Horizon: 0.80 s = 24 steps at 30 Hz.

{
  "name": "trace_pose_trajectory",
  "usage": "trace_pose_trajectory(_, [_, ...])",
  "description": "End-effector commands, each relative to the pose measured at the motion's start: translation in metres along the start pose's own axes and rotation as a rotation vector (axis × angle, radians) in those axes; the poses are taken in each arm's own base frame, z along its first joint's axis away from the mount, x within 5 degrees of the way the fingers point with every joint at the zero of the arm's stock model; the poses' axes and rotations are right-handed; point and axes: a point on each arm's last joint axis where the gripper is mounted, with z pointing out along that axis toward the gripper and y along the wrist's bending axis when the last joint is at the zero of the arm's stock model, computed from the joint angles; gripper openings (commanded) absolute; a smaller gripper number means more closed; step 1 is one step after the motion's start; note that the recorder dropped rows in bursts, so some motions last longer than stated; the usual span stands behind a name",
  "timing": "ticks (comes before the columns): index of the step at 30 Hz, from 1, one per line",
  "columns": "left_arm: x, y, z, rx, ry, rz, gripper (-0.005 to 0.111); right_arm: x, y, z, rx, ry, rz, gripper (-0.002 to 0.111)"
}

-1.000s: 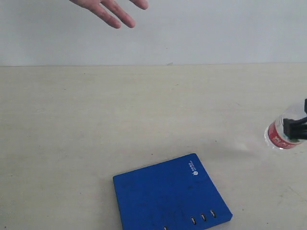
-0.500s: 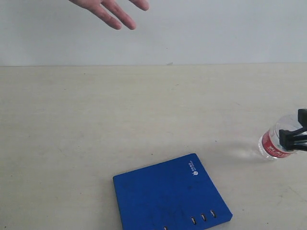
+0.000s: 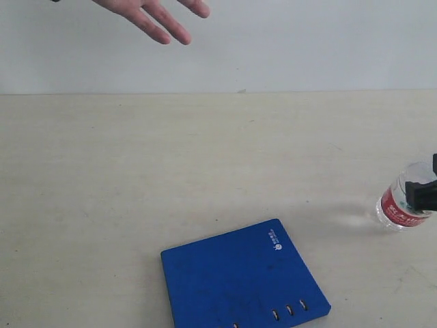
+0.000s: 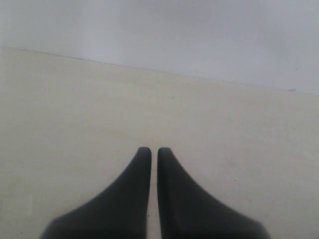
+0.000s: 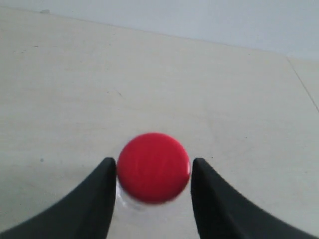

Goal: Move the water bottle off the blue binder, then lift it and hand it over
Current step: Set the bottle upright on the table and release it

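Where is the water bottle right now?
In the exterior view the water bottle is at the far right edge, held by the right gripper. It is off the blue binder, over the bare table.

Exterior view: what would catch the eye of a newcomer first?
The bright blue binder lies flat on the pale table near the bottom edge, nothing on it. At the far right the right gripper clasps the red-labelled water bottle, apart from the binder. An open human hand reaches in at top left.
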Motion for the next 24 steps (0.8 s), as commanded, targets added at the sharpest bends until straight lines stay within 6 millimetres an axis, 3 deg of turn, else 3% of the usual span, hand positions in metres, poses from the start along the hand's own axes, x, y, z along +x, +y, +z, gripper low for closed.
trace_pose_trajectory(1, [-0.001, 0.0, 0.0, 0.006, -0.008, -0.016, 0.004, -0.001, -0.005, -0.001, 0.037, -0.015, -0.006, 0.043])
trace_pose_trajectory(20, [-0.001, 0.0, 0.0, 0.006, -0.008, -0.016, 0.004, -0.002, -0.007, -0.001, 0.066, -0.015, -0.013, 0.043])
trace_pose_trajectory(24, [-0.001, 0.0, 0.0, 0.006, -0.008, -0.016, 0.004, -0.016, -0.012, -0.01, 0.064, -0.073, 0.01, 0.043])
